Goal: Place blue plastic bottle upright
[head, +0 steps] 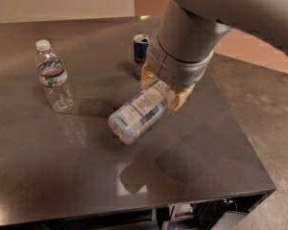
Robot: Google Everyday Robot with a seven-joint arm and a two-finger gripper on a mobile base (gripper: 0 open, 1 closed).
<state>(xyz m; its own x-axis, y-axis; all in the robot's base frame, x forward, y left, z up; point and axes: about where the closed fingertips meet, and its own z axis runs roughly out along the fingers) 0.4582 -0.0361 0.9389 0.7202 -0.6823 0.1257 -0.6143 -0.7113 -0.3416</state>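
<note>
Two tan fingers (pixel 178 98) of my gripper (pixel 162 91) are pinched on the blue plastic bottle (pixel 137 113) near its neck end. The body juts out below the gripper at a slant, its rounded base pointing down toward the table (pixel 221 143), and the cap is hidden under my wrist. I judge that the base hangs well clear of the surface. To do this step well, I think I should roll my wrist until the bottle's long axis is plumb, base lowest. Only then would I lower it, so the whole base meets the table flat and not on one edge. The spot beneath the gripper looks bare, and I would set it there, clear of the blue-and-silver can (pixel 141 51) standing just behind the gripper. The ribbed clear bottle (pixel 53 78) stands upright well off to the side the base points toward, out of the way. The held bottle is thin clear plastic, a smooth cylinder wrapped in a white-and-pale-blue label. Such walls probably give under pressure, so a firm but not crushing grip seems wise. The table is dark, hard and glossy with reflections, so a light bottle could skid or tip if let go askew.
</note>
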